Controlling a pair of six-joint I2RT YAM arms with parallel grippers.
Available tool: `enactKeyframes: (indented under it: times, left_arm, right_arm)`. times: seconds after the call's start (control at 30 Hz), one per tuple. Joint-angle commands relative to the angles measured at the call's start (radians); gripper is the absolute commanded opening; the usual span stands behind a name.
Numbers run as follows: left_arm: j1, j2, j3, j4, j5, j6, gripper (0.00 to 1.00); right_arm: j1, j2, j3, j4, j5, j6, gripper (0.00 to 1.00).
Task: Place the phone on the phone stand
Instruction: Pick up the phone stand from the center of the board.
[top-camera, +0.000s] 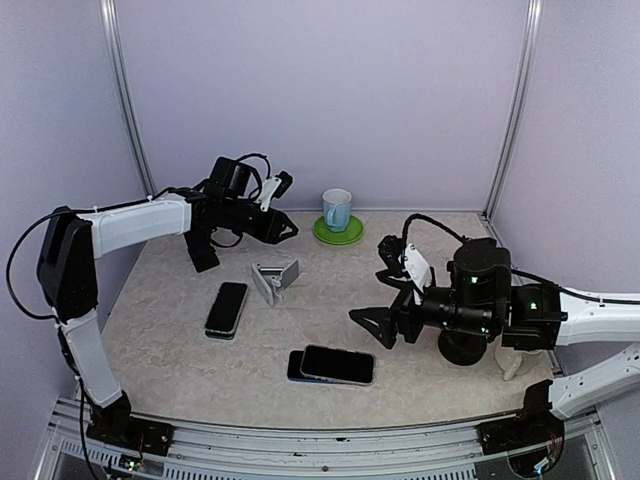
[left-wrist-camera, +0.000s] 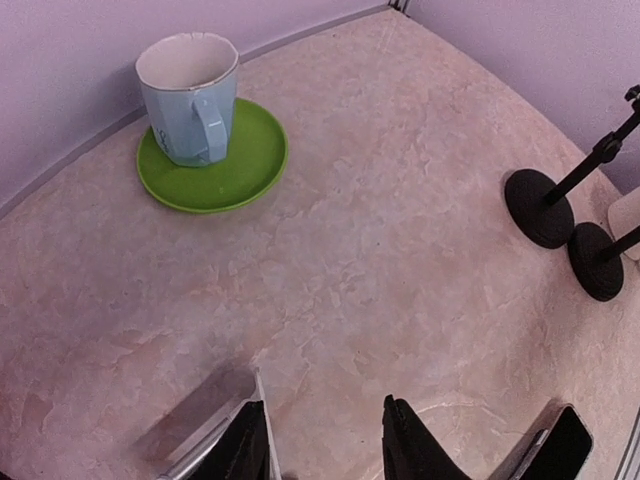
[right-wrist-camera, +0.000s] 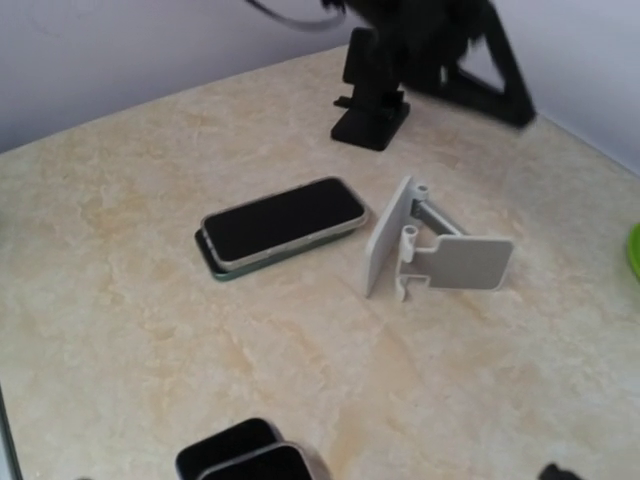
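Nearest on the beige marbled table (top-camera: 170, 350), a black glossy smartphone (top-camera: 339, 364) lay flat, stacked on a second dark phone (top-camera: 294, 366) whose left end stuck out from under it. Just right of and beyond this stack hovered the right end effector (top-camera: 378, 288); in the overhead view its black triangular fingers stood wide apart with nothing between them.

Further back and to the left, a black-screened phone (right-wrist-camera: 283, 218) rested on a green-edged phone (right-wrist-camera: 212, 262), both flat on the table. Just right of that pair stood the grey plastic folding phone stand (top-camera: 275, 278), its two plates splayed at the hinge, near the phones but touching none.

Beyond the stand, the left end effector (left-wrist-camera: 325, 445) hung above the table, its fingers (left-wrist-camera: 245, 445) parted and gripping nothing. Farthest back, near the rear wall, a light blue ceramic mug (left-wrist-camera: 190, 100) sat upright on a round green saucer (left-wrist-camera: 250, 160).
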Motion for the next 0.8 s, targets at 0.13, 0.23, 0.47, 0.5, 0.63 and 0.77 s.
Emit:
enactKeyframes:
  times: [0.13, 0.23, 0.47, 0.5, 0.63, 0.77]
  left_arm:
    - [-0.053, 0.158, 0.160, -0.215, -0.117, 0.039, 0.39]
    - [-0.073, 0.202, 0.203, -0.260, -0.161, 0.046, 0.38]
    - [-0.089, 0.270, 0.262, -0.292, -0.207, 0.045, 0.38]
    - [-0.089, 0.279, 0.273, -0.297, -0.210, 0.046, 0.38]
    - [-0.089, 0.325, 0.322, -0.333, -0.225, 0.052, 0.38]
    - [-0.089, 0.364, 0.363, -0.362, -0.233, 0.053, 0.38]
  right_arm:
    - [-0.008, -0.066, -0.011, -0.037, 0.043, -0.007, 0.95]
    - [-0.008, -0.076, -0.022, -0.036, 0.048, -0.008, 0.96]
    - [-0.008, -0.080, -0.037, -0.024, 0.045, -0.003, 0.95]
    - [-0.008, -0.080, -0.039, -0.022, 0.045, -0.002, 0.95]
    - [-0.008, -0.088, -0.046, -0.023, 0.043, 0.000, 0.96]
    - [-0.008, -0.099, -0.053, -0.021, 0.047, 0.002, 0.95]
